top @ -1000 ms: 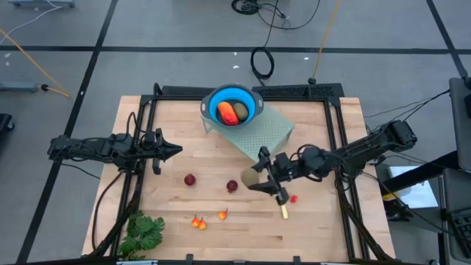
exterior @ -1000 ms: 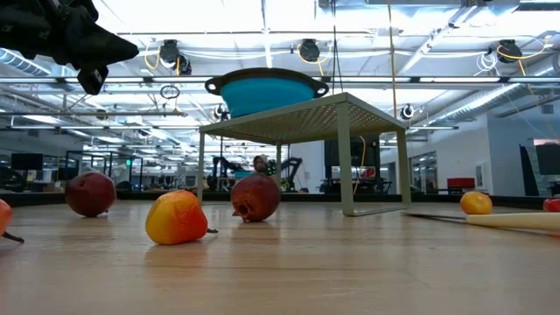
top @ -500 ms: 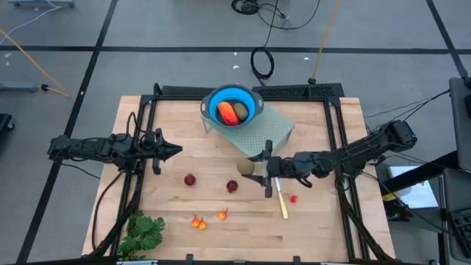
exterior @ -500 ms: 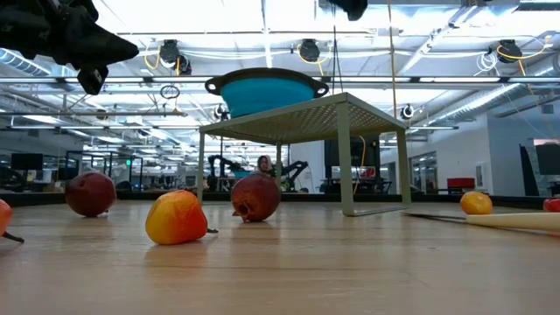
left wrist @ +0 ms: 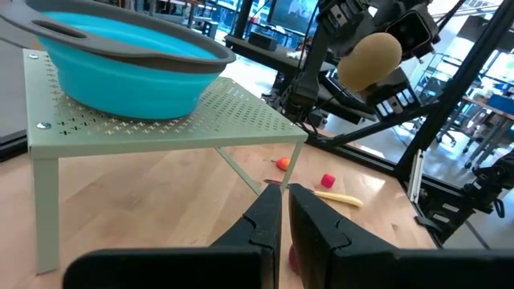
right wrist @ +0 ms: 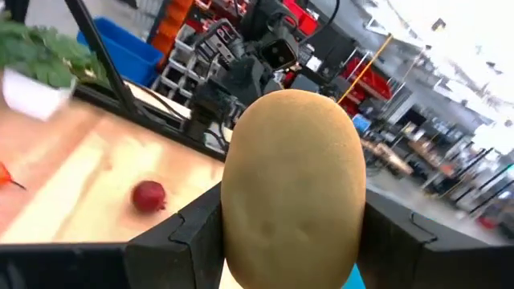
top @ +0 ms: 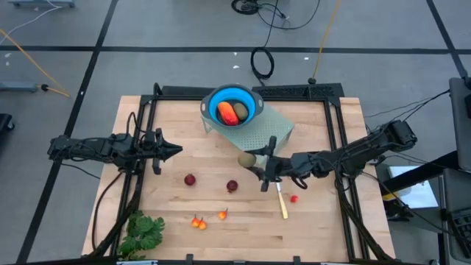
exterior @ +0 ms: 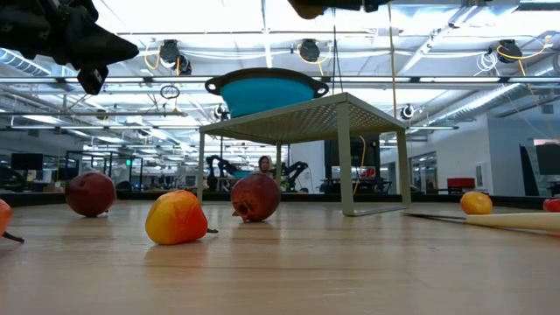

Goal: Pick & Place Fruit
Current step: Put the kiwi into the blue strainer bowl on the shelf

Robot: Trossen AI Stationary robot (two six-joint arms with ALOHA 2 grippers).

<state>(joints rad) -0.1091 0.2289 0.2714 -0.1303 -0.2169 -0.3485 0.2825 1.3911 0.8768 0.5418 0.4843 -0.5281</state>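
Right claw (top: 254, 163) (gripping oval (top: 246, 160)) descended toward rack (top: 276, 131).

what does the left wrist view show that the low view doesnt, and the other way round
Only the left wrist view shows the olive-brown oval held in the right end effector. Only the low view shows two dark red balls and an orange-red bit on the table. Both show the blue bowl on the perforated stand and the yellow-handled knife.
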